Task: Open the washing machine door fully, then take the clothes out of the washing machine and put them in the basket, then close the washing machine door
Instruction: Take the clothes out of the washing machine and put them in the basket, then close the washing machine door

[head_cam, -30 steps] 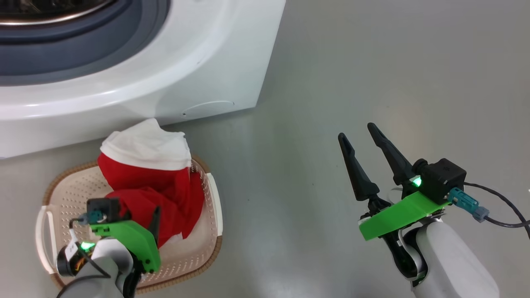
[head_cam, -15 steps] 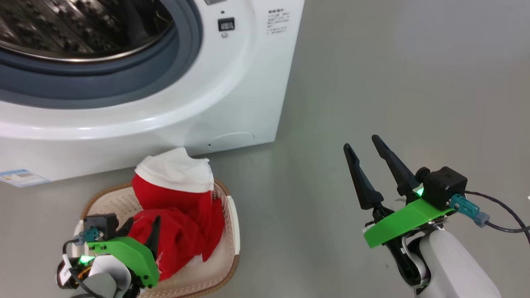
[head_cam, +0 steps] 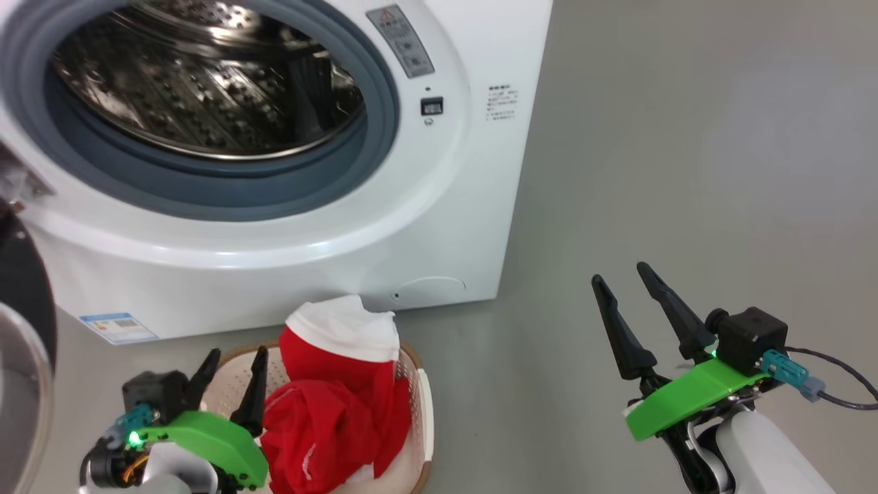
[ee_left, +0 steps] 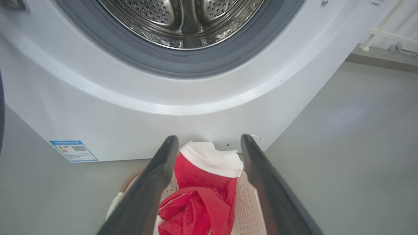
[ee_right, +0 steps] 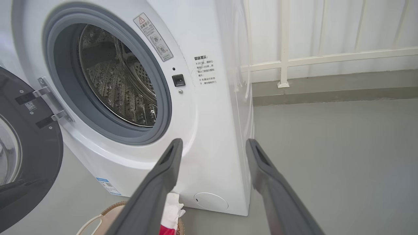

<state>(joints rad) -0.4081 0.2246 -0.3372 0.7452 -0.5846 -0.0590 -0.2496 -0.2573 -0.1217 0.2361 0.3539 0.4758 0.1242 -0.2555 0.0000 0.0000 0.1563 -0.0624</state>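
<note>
**Left gripper** (head_cam: pixel 236 352): the two dark fingers (ee_left: pixel 153 182) are spread wide and grip nothing. They hang over the near-left part of the basket (head_cam: pixel 415 367). In the left wrist view the clothes (head_cam: pixel 329 418) lie between them. In the head view the inner finger seems just beside the fabric, but contact cannot be judged.

**Right gripper** (head_cam: pixel 620 272): the fingers are likewise parted and empty, above grey floor (head_cam: pixel 686 171), well apart from the basket on the robot's right.

**Clothes**: red, with a white band uppermost, heaped in the basket. The basket sits on the floor just before the washing machine (head_cam: pixel 425 226), below its round flap (head_cam: pixel 431 288).

**Machine**: the steel drum (head_cam: pixel 206 89), ringed by a grey gasket (head_cam: pixel 226 195), shows bare perforated metal. The washing machine door (ee_right: pixel 39 153) is swung open to the robot's left, and its black rim and glass window fall at the head view's left edge. A blue label (head_cam: pixel 118 327) marks the lower left front.
</note>
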